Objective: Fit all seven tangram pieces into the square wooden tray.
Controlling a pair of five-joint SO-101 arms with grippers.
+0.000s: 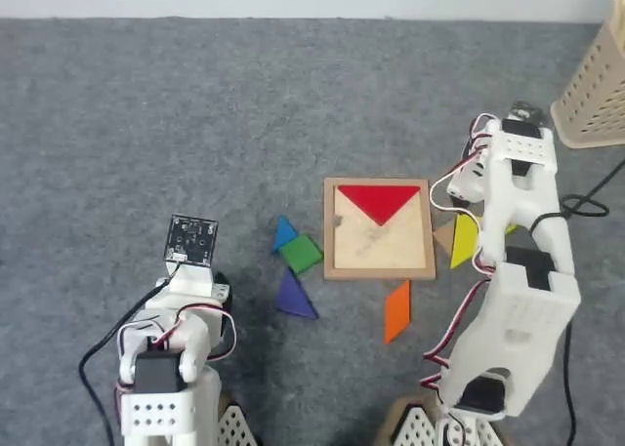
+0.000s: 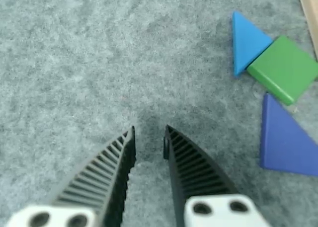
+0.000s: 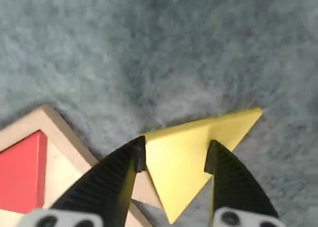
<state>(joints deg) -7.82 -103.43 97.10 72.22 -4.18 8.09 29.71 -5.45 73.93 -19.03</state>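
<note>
Two black ribbed fingers of the right end effector (image 3: 176, 152) stand parted over a flat yellow triangle (image 3: 194, 132). One tip sits at the triangle's edge and the other lies across its face, so the jaws are open. I cannot tell whether they touch the piece. The yellow triangle (image 1: 464, 241) lies just outside the right side of the square wooden tray (image 1: 379, 273), partly overlapping a tan flat piece (image 3: 146, 191) that sits against the tray's rim (image 3: 64, 132).

The tray rests near the middle of the grey felt-covered tabletop (image 1: 146, 104), a little toward its right edge. A large red triangle (image 1: 378, 200) sits inside it, with its long side along the tray's far wall. The rest of the tray floor is bare wood.

The left end effector (image 2: 149, 137) hangs just above the felt near the tabletop's near-left corner. Its fingers are slightly apart and hold nothing.

Between that arm and the tray, a small blue triangle (image 2: 246, 38) touches a green square block (image 2: 284, 68). A violet-blue triangle (image 2: 285, 142) lies just beside them, closer to the near edge. An orange parallelogram (image 1: 396, 309) lies near the tray's near-right corner, outside the rim.

A beige perforated basket (image 1: 591, 85) stands at the far-right corner.
</note>
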